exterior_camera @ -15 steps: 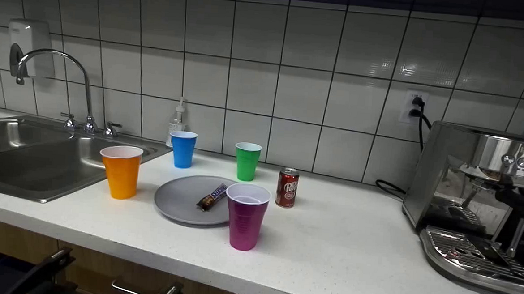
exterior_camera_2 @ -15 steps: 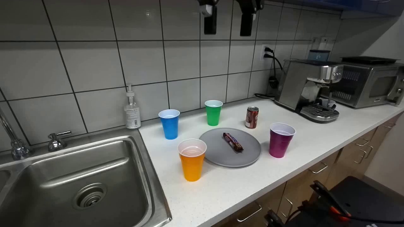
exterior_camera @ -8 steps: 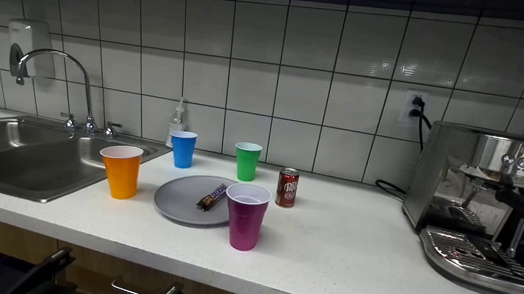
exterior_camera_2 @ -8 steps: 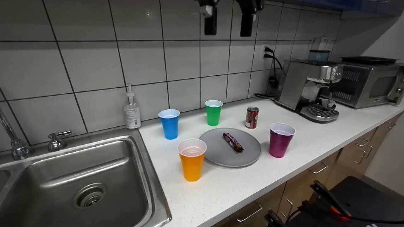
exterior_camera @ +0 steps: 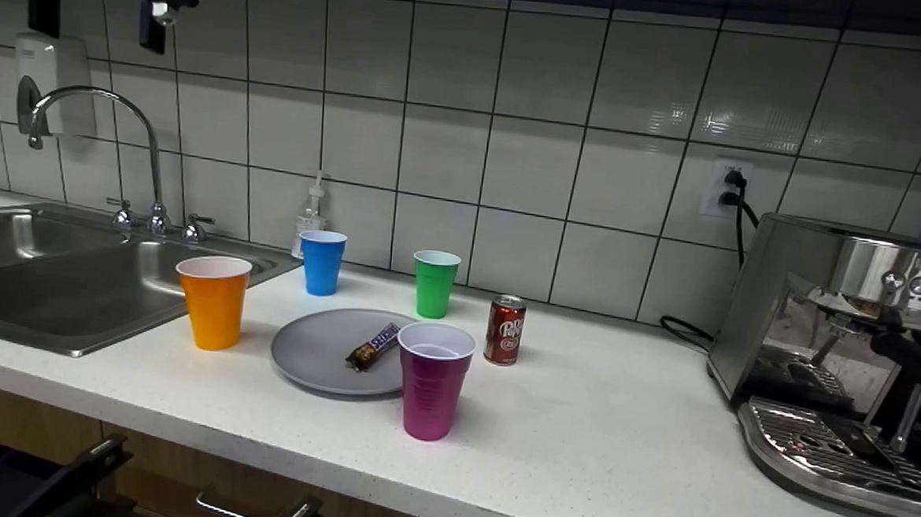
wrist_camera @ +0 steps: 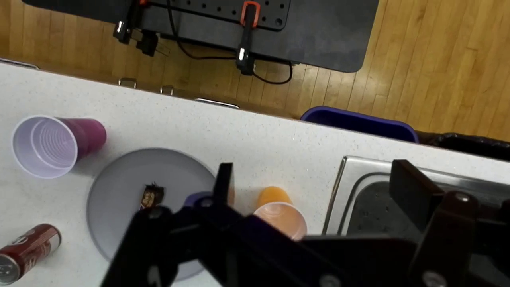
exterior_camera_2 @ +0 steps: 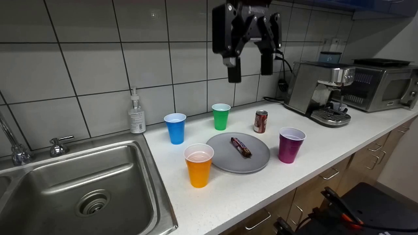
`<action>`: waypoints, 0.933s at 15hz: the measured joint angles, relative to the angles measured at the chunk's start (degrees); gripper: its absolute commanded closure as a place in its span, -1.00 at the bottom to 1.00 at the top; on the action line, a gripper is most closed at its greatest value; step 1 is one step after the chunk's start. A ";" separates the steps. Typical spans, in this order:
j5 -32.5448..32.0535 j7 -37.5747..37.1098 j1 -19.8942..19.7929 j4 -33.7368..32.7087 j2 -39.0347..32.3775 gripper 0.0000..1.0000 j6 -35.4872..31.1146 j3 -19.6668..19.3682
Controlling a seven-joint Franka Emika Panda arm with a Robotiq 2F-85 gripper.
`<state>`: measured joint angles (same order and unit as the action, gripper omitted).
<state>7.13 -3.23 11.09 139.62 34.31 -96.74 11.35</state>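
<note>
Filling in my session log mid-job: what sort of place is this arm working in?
Most likely a kitchenette or break room, perhaps a shared one: there is a steel sink, an espresso machine and a wall-mounted dispenser.

Dim, greyish light leaves faint glare on the wall tiles (exterior_camera: 444, 151).

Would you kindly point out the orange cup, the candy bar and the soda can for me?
Orange cup (exterior_camera_2: 199, 168): in an exterior view, on its outer wall below the rim.
Candy bar (exterior_camera: 373, 348): in an exterior view, on the middle of its wrapper.
Soda can (wrist_camera: 32, 249): in the wrist view, on its printed side.
</note>
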 measured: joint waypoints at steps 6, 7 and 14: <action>-3.84 0.56 0.31 7.54 -0.08 -1.00 -2.25 0.02; -5.34 0.56 0.30 8.69 -0.15 -1.00 -3.35 0.00; -17.41 0.56 -2.32 15.99 -2.55 -1.00 -16.54 -2.05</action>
<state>-10.28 -2.67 8.77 155.61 31.77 -113.28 9.31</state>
